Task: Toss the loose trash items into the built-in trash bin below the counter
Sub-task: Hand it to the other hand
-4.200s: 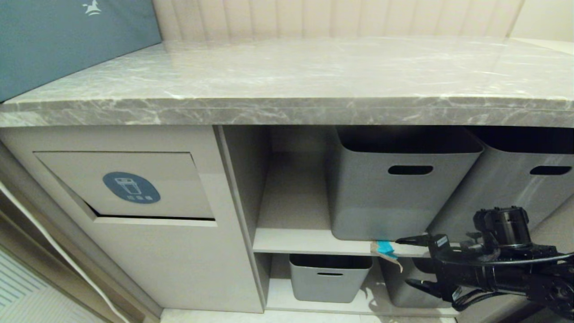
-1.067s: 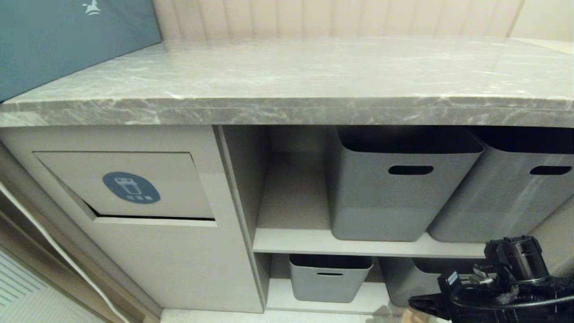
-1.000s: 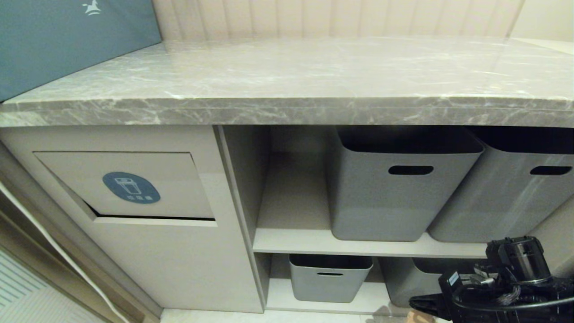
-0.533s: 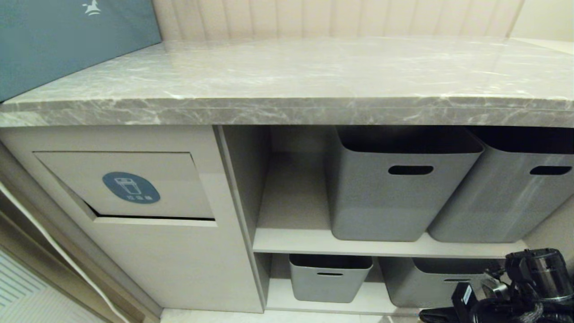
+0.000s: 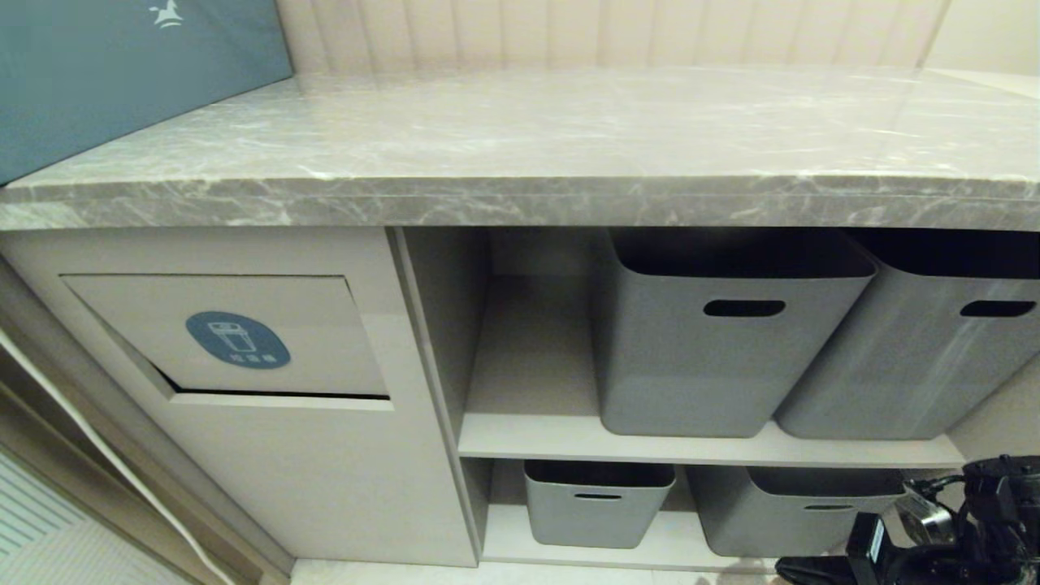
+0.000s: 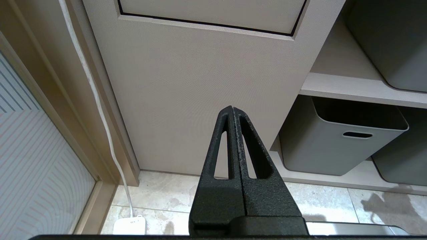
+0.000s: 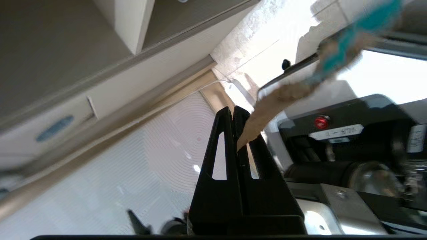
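We start with the counter (image 5: 569, 138), the grey marble slab across the top of the head view, and we place everything else from it. On its far left end stands a long teal box (image 5: 122, 73). Under the counter's left part we see the beige cabinet front, and set into it the built-in trash bin (image 5: 227, 337), its flap showing a dark gap along its lower edge. Under the counter's right part come open shelves: two big grey tubs (image 5: 715, 341) on the upper shelf, two smaller ones (image 5: 597, 504) below.

Well below the counter, near the lower right corner of the head view, we catch our right gripper (image 7: 233, 113). Its jaws are pressed together and pinch the tan end of a trash scrap (image 7: 283, 96), whose turquoise tape sticks out past the fingertips. So the scrap is down low, away from the bin flap.

Our left gripper (image 6: 232, 110) hangs below the bin flap in front of the cabinet front, jaws closed, holding nothing.
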Robot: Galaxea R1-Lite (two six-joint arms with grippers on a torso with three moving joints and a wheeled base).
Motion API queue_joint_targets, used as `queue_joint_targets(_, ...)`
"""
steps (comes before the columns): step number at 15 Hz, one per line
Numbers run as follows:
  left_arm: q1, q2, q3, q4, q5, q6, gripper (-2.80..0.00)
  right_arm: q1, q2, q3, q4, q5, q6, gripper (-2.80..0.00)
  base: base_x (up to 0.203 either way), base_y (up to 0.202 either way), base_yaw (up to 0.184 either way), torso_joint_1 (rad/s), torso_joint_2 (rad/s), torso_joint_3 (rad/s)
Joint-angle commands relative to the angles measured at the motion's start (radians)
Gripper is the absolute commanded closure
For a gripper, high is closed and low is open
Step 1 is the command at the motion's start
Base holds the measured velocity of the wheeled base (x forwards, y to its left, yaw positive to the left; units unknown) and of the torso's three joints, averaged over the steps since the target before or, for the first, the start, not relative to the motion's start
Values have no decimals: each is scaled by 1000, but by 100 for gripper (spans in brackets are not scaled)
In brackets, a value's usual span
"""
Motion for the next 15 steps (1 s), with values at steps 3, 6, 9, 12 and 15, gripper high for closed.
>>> queue_joint_targets(3, 0, 2, 3, 0, 0, -1, 0, 1, -89, -23, 31, 6, -48, 0, 0, 0, 0, 0, 0, 0)
queue_joint_targets(6, 0, 2, 3, 0, 0, -1, 0, 1, -94, -42, 57, 6, -48, 0, 0, 0, 0, 0, 0, 0)
queue_joint_targets(9, 0, 2, 3, 0, 0, -1, 0, 3, -116, -93, 106, 6, -48, 0, 0, 0, 0, 0, 0, 0)
queue_joint_targets(12, 0, 2, 3, 0, 0, -1, 0, 4, -153, -199, 247, 10, -49, 0, 0, 0, 0, 0, 0, 0)
queue_joint_targets(15, 0, 2, 3, 0, 0, -1, 0, 5, -173, -247, 309, 13, -48, 0, 0, 0, 0, 0, 0, 0)
